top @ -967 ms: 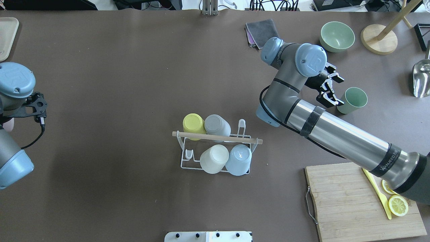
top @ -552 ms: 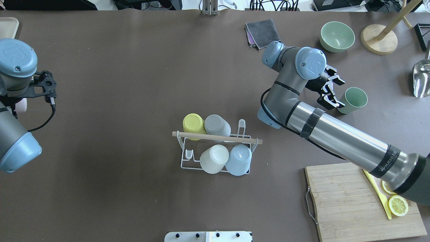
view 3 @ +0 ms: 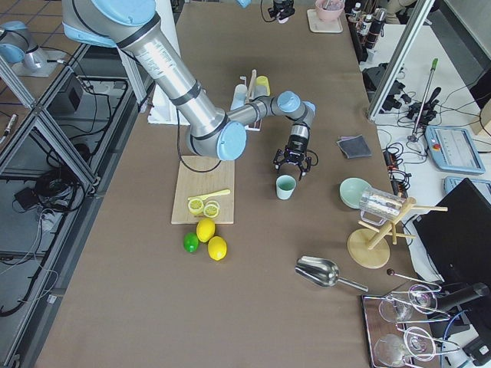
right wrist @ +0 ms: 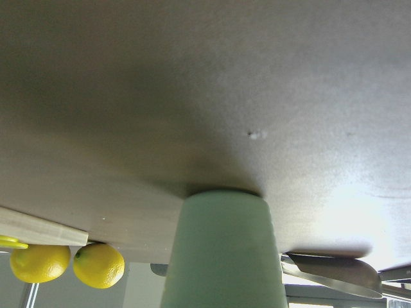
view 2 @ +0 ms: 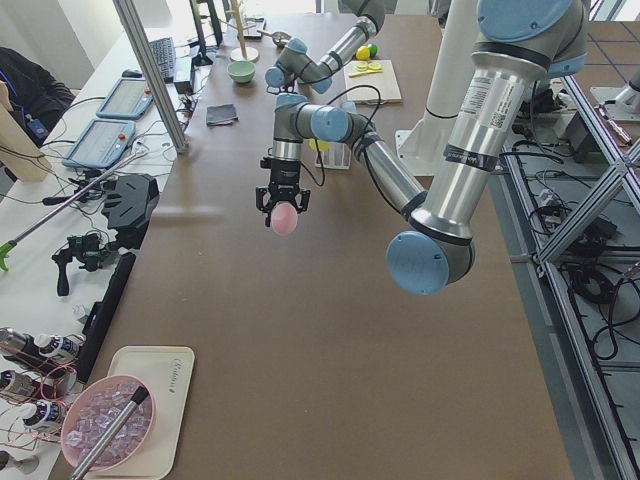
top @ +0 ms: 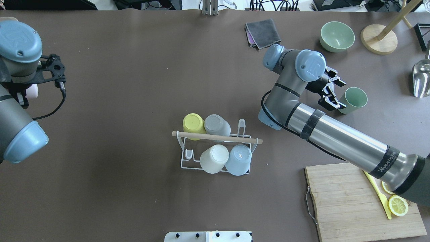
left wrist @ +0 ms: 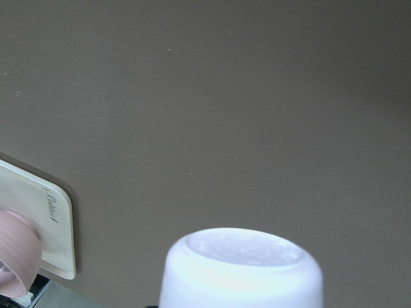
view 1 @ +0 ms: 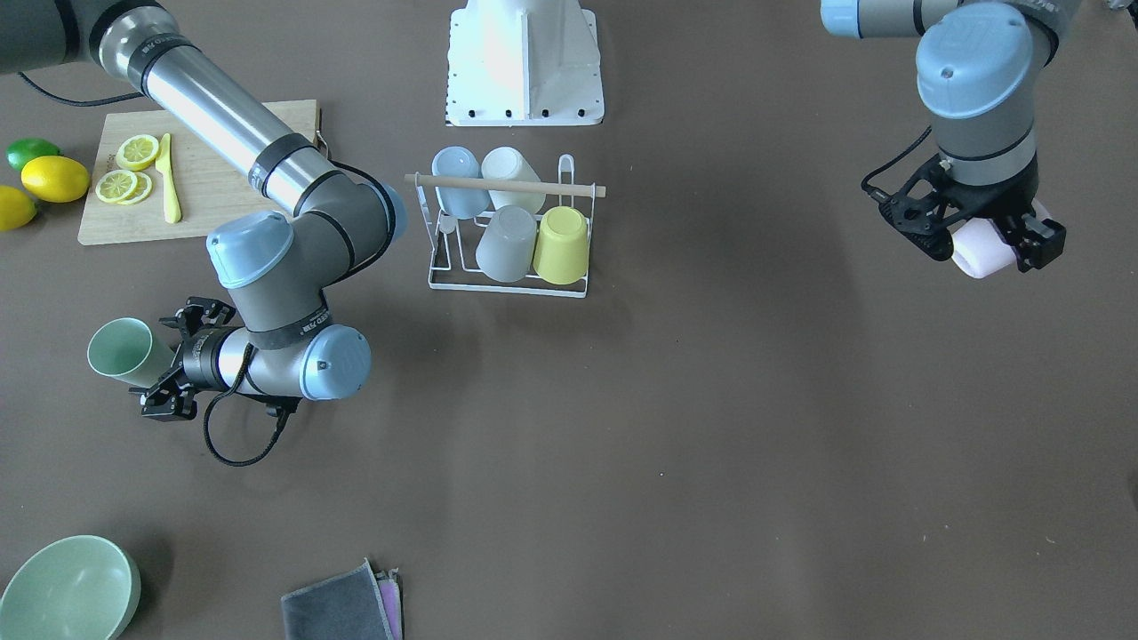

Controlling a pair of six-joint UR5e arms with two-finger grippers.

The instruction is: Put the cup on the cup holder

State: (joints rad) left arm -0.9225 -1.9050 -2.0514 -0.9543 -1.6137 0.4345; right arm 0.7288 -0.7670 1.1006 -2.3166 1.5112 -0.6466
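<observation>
Cup holder (top: 186,156) mid-table, four cups (top: 215,158) on, two prongs (top: 241,126) free. Well to its left, left gripper (view 1: 982,242) clamped on pink cup (view 1: 978,258), aloft; to its right, right gripper (top: 336,94) spread astride green cup (top: 353,100), no squeeze evident. Best lowered mouth-down, straight over a free prong, clear of rod (top: 215,137). Matte brown table (top: 134,84); cluttered bench (view 2: 40,190) beyond.

The cup holder (top: 215,137) stands in the middle of the table (top: 117,84) with four cups (top: 214,158) on it, in two rows of two. Out to the robot's right a loose cup (top: 352,99) stands just beside the right gripper (top: 337,93); nearer the robot lies a cutting board (top: 342,201) carrying lemon slices (top: 398,205) and a knife (top: 377,192). A bowl (top: 337,36) and cloth (top: 263,32) sit along the far edge. Far left, the left gripper (view 1: 987,244) holds a raised cup (view 1: 978,253) above the table.
</observation>
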